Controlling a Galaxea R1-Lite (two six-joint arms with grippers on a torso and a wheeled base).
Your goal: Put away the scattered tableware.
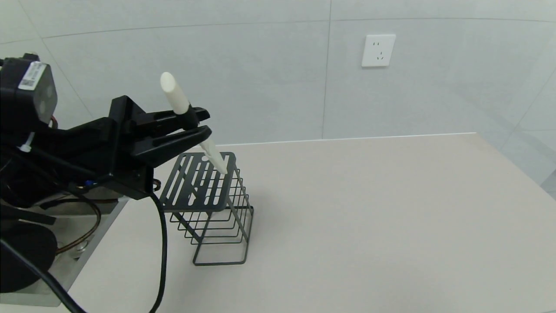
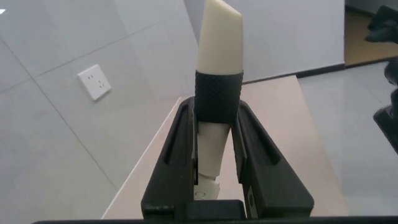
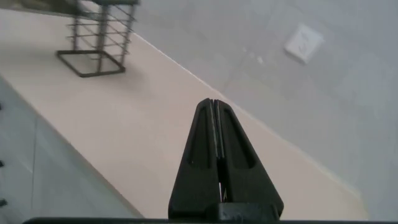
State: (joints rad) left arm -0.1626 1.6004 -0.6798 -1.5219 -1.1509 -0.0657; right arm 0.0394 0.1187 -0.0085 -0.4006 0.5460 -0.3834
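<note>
Left gripper (image 1: 203, 122): jaws clamped on cream-white utensil (image 1: 174, 92), gripping it mid-shaft. Utensil tilted, rounded end above jaws, lower tip beyond jaws over slotted top of dark wire rack (image 1: 204, 195) on table (image 1: 369, 217); contact unclear. Right gripper (image 3: 214, 109): jaws closed, empty, above table, well apart from rack.

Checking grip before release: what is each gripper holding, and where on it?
Left gripper clamps the white utensil at its black band, mid-length. Right gripper is shut, empty.

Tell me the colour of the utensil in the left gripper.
Cream-white utensil with a black textured band; clearest in left wrist view.
</note>
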